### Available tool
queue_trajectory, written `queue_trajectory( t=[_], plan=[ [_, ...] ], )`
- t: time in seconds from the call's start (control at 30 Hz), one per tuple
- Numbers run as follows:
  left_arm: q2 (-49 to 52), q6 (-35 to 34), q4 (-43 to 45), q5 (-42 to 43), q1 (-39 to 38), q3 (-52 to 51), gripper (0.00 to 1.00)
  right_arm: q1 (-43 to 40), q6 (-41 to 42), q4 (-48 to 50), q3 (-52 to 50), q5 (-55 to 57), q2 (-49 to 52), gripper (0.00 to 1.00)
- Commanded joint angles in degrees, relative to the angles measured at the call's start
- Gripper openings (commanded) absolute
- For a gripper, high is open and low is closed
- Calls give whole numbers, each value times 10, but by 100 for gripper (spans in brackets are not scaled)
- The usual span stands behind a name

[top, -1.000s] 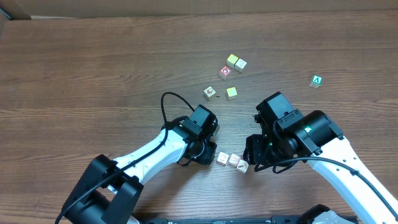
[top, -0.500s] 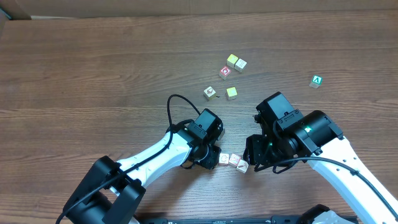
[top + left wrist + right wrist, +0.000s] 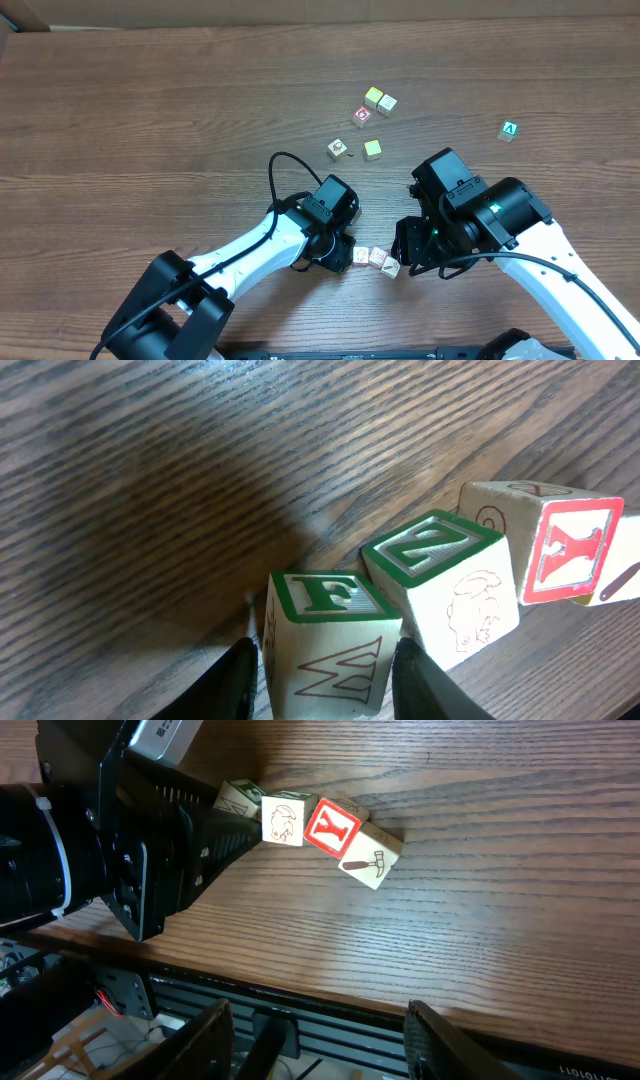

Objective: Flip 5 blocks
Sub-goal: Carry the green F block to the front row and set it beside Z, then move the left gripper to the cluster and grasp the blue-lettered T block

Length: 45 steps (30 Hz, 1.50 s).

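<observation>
Okay: left gripper [image 3: 325, 662] has its jaws apart, straddling the F block [image 3: 325, 622] at bottom centre of the left wrist view, with a gap showing, so it isn't clamped. Z block [image 3: 445, 575] touches it on the right, and Y block [image 3: 565, 550] comes next in the row. Right gripper [image 3: 318, 1020] is spread and empty. My read is these blocks are light, rigid, smooth-faced wood. Pinch opposite flat sides, centred; a corner grip would likely twist out.

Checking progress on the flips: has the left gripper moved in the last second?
Yes. Overhead, the left gripper has shifted right and slightly down-frame, up to the row of three blocks, which stayed put.
</observation>
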Motion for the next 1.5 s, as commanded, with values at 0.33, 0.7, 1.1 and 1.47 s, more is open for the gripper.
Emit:
queue_trajectory(
  t=[0.33, 0.7, 1.1, 1.47],
  plan=[
    [-31, -28, -34, -18, 1, 46, 51, -1, 0, 1, 16, 0, -10, 56],
    [-15, -20, -24, -107, 88, 141, 61, -1, 0, 10, 16, 0, -10, 56],
    [246, -51, -127, -100, 127, 461, 60, -1, 0, 10, 16, -1, -10, 57],
    [330, -251, -143, -102, 143, 524, 53, -1, -3, 7, 16, 0, -10, 58]
  ],
)
